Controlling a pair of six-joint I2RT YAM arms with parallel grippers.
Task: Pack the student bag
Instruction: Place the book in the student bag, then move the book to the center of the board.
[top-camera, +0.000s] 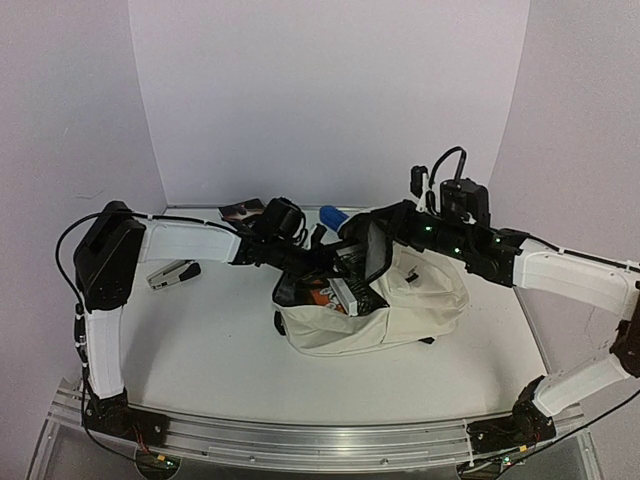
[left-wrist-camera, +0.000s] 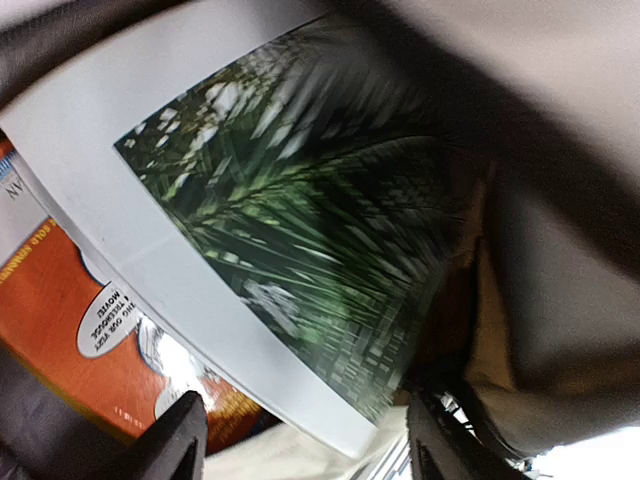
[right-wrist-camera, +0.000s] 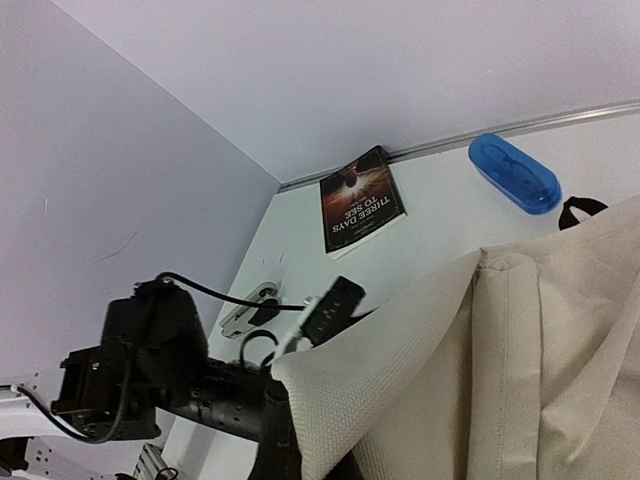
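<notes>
The cream student bag (top-camera: 400, 310) lies in the middle of the table with its mouth facing left. My right gripper (top-camera: 372, 255) is shut on the bag's upper flap and holds it up; in the right wrist view the cream fabric (right-wrist-camera: 400, 380) folds over the dark fingers (right-wrist-camera: 278, 440). My left gripper (top-camera: 300, 282) is at the bag's mouth. In the left wrist view it (left-wrist-camera: 305, 445) is open, its fingertips (left-wrist-camera: 175, 440) wide apart. A white book with a green palm picture (left-wrist-camera: 300, 230) lies just ahead of it, over an orange book (left-wrist-camera: 60, 320) inside the bag.
A black book (top-camera: 243, 211) lies by the back wall and shows in the right wrist view (right-wrist-camera: 360, 200). A blue case (top-camera: 333, 216) lies beside it, also in the right wrist view (right-wrist-camera: 515, 172). A stapler (top-camera: 172, 273) lies at the left.
</notes>
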